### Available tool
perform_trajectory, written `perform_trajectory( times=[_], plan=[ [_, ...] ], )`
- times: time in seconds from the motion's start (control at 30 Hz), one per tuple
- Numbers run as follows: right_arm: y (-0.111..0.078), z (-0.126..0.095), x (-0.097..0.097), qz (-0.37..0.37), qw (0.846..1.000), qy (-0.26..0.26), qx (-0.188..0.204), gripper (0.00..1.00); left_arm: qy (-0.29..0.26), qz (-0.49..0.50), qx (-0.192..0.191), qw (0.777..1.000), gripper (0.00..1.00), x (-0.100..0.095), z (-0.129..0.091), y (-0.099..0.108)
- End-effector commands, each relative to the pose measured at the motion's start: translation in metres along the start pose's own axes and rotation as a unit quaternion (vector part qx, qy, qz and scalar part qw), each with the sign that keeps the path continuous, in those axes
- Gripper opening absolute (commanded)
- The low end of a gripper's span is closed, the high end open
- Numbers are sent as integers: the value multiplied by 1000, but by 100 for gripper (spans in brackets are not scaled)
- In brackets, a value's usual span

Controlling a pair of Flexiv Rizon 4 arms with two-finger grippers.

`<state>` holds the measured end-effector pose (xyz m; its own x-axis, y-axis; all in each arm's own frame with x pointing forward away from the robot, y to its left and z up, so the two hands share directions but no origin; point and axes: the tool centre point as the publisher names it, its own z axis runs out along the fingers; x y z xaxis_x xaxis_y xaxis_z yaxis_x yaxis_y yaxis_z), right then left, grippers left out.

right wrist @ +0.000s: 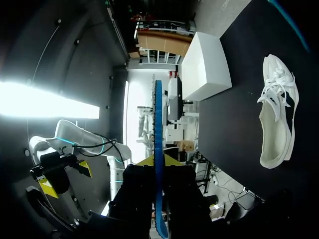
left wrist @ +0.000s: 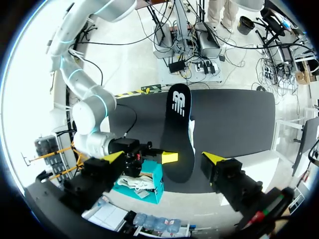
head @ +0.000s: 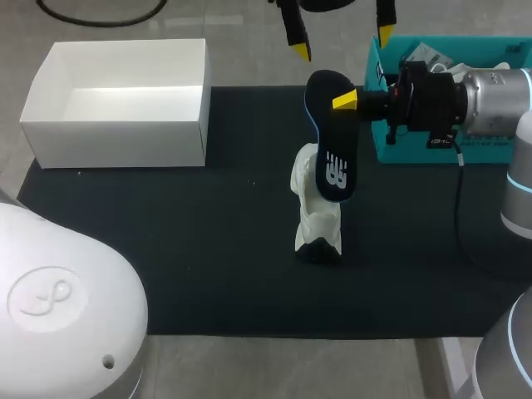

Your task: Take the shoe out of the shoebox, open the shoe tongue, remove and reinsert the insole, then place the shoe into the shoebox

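White shoe [head: 316,212] is lying on the black mat [head: 208,249]. Right gripper [head: 342,101] is clamping the black insole [head: 331,137], holding it raised over the shoe. Beyond, left gripper [head: 341,41] is hanging spread wide, holding nothing. White shoebox [head: 116,141] is sitting open at the mat's far-left corner.

The insole [head: 332,141] hides part of the shoe [head: 317,220]; the head view's edge cuts off the left fingers [head: 300,46].

The black, blue-edged insole [head: 331,141] hangs over the white shoe [head: 317,214], well apart from the open white shoebox [head: 116,131].
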<state>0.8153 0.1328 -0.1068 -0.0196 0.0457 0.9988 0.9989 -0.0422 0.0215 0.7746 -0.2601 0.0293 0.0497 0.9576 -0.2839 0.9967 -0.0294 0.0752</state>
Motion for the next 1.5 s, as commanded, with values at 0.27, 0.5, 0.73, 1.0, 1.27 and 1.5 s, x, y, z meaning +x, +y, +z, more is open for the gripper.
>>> perform_trajectory(
  times=[0.27,0.5,0.73,1.0,1.27,1.5],
  plan=[
    [-2,-8,4,-1,1000,-4,-11,0,-258,-101,-59,959,100,58,18,-3],
    [-3,-10,7,-1,1000,-3,-15,0,-356,-157,-31,921,100,69,18,-1],
    [-4,-8,9,1,1000,8,-13,0,-336,-27,-5,941,100,80,12,6],
    [-5,-7,10,-1,1000,14,-17,0,-322,-1,-25,946,100,72,16,7],
    [-3,-7,6,2,1000,14,-16,0,-322,-1,-25,946,100,72,16,7],
    [-1,-9,9,-1,1000,19,-20,0,-342,-19,-28,939,100,72,22,-1]
  ],
)
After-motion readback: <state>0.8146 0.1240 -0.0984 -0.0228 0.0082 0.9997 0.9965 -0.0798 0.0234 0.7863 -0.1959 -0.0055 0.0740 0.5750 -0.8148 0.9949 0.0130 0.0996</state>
